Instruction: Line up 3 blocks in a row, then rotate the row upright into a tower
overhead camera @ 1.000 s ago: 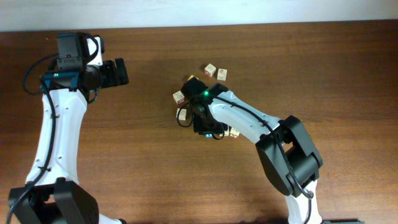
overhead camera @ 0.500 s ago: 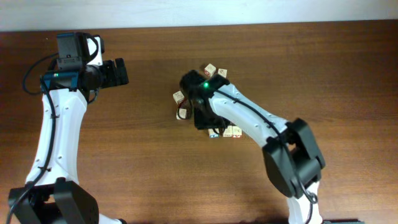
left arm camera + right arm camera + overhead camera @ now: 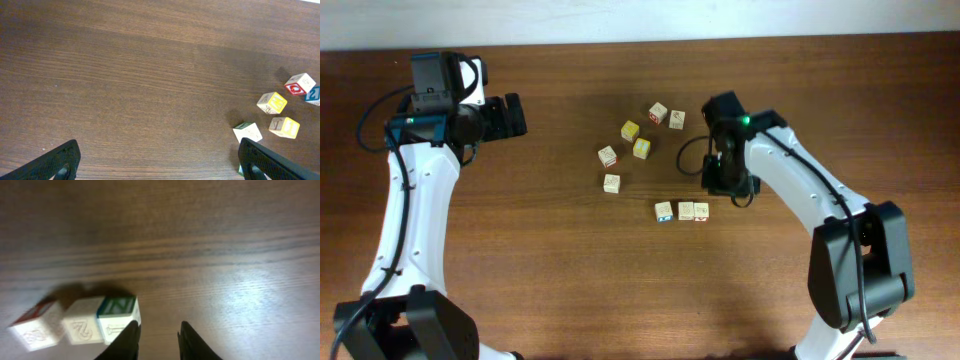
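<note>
Three small cream blocks lie in a row on the table: one with a blue side, a plainer one and one with a red mark. My right gripper hovers just behind and to the right of the row. In the right wrist view the row shows as a red-marked block, a plain block and a block with a green-blue top. The right gripper is narrowly open over bare wood, its left finger beside that last block. My left gripper is wide open and holds nothing.
Two yellow-topped cubes sit mid-table, with more cream cubes around them. The left wrist view shows yellow cubes and a red-marked cube at its right edge.
My right arm has swung right, off the cluster of cubes, uncovering the yellow ones and the row of three. Its jaws widened briefly, then narrowed. The left arm has not moved.
</note>
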{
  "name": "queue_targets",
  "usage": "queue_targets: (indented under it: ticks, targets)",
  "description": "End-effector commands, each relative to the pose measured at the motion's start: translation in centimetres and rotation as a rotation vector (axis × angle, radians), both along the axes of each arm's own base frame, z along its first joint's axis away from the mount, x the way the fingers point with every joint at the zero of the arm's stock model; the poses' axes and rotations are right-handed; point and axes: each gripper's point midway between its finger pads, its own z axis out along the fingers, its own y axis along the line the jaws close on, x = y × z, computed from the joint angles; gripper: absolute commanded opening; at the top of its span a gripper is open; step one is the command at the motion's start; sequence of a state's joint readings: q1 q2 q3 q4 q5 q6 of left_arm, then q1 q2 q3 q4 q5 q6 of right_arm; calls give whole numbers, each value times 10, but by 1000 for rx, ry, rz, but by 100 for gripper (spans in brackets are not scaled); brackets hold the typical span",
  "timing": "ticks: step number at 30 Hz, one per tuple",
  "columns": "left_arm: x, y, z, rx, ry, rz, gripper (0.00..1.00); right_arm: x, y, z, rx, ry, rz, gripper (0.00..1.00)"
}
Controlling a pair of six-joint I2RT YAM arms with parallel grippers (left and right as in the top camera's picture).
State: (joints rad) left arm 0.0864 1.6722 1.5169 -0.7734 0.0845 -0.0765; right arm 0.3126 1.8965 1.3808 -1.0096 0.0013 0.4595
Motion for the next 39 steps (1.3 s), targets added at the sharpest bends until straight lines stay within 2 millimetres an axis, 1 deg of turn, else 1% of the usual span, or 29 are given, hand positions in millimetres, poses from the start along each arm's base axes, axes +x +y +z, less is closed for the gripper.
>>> queue_targets:
  ticks: [1,2,4,8,9,12,14,16,17,18,19,20,21,22,24,26,28,32,36,39]
  targets:
    - [3,2,6,-1,-14,16,99,-17,6,-24,45,51,20,27]
    - [3,2,6,-1,-14,16,99,-19,8,-29,63,53,21,27]
    - [4,2,6,-1,-15,16,99,-20,15,-33,104,50,22,27]
    - [4,2,6,-1,-15,16,99,-17,30,-32,182,43,30,27]
    - [3,2,6,-1,-14,16,99,-16,33,-32,184,34,37,25]
    - [4,2,6,-1,-15,16,99,-13,44,-31,192,7,67,25]
    - [4,2,6,-1,-15,16,99,-12,48,-31,195,-2,80,25]
    - [4,2,6,-1,-15,16,99,-13,49,-31,192,-2,82,25]
    - [3,2,6,-1,-14,16,99,-12,49,-30,193,-7,89,27]
    - [4,2,6,-1,-15,16,99,-9,50,-25,193,-12,105,30]
    - [3,2,6,-1,-14,16,99,-7,51,-21,193,-16,107,31]
    - [4,2,6,-1,-15,16,99,3,54,-8,195,-42,114,30]
    - [4,2,6,-1,-15,16,99,9,56,-2,200,-58,116,31]
    - [4,2,6,-1,-15,16,99,20,65,9,216,-102,125,30]
    - [4,2,6,-1,-15,16,99,29,80,12,242,-149,103,30]
    - [3,2,6,-1,-14,16,99,33,93,9,239,-172,65,30]
    - [3,2,6,-1,-14,16,99,32,97,2,181,-188,44,30]
    - [4,2,6,-1,-15,16,99,27,100,-10,94,-196,41,30]
    - [4,2,6,-1,-15,16,99,23,99,-31,70,-153,45,30]
    - [3,2,6,-1,-14,16,99,22,101,-31,77,-149,48,29]
